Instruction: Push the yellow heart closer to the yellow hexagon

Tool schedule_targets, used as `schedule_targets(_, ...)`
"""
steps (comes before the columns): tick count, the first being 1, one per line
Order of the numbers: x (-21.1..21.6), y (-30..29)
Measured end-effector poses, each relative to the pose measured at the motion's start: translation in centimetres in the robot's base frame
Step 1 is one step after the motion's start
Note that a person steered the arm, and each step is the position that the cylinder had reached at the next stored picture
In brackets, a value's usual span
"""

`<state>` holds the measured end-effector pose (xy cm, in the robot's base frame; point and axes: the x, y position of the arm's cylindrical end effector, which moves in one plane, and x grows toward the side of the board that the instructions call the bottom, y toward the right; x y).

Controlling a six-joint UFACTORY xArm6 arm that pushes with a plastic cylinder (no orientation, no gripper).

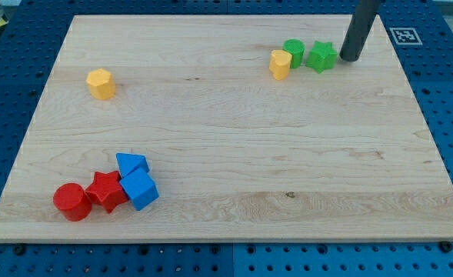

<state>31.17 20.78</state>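
Fingers are not part of this arm: it ends in a plain dark rod, so it has no grip to loosen or tighten, and my tip (349,58) simply rests on the wooden board (234,154) near the view's top right. It stands just to the view's right of the green star (321,57), close beside it, though whether the two touch cannot be told. That star sits against a green cylinder (293,51) on its left, and the yellow heart (280,65) lies against the cylinder's lower left side, so the three form a short row with the heart at the far end from my tip. Well apart from that row, over by the board's left edge in the upper part of the view, sits the yellow hexagon (101,83), alone. Toward the view's bottom left is a tight cluster: a red cylinder (71,201), a red star (106,190), a blue cube (139,189) and a blue triangular block (131,164) above it. Nothing that could contain the blocks is shown; every block lies directly on the board.
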Motion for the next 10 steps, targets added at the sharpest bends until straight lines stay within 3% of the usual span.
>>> schedule_targets(2,1.7,-2.4)
schedule_targets(6,0.9,-11.7)
schedule_targets(8,0.9,-12.4)
schedule_targets(10,3.9,-15.4)
